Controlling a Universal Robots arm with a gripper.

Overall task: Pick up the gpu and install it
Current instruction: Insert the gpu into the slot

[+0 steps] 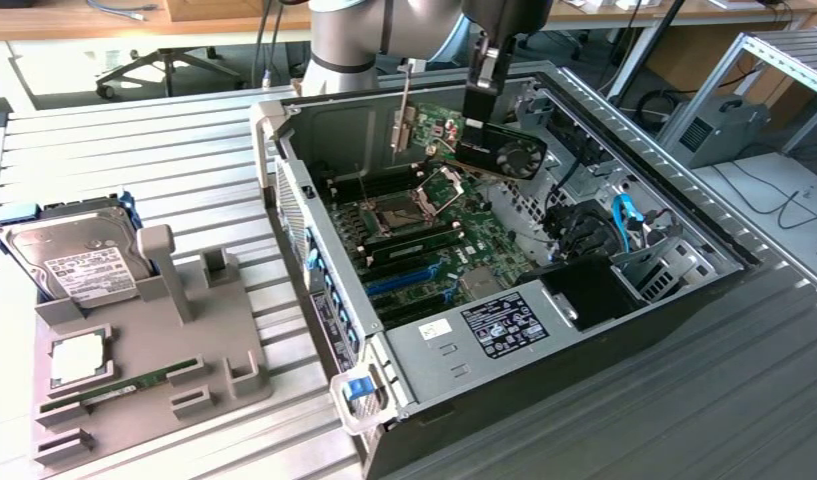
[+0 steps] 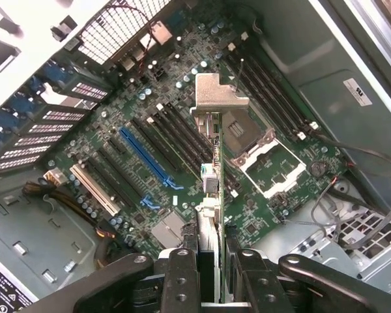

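Pincer (image 2: 210, 270) clamped on the gpu (image 1: 504, 152), holding it edge-down above the open case (image 1: 422, 345), toward twelve o'clock in the exterior view. Its bracket (image 2: 216, 98) points at the case's rear wall, likely to line up with the motherboard (image 2: 182, 150) slots.

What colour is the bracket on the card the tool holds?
Silver; the metal bracket of the thin black card shows best in the wrist view.

gpu (image 1: 504, 152) (in gripper (image 1: 483, 112)) over open case (image 1: 582, 400)
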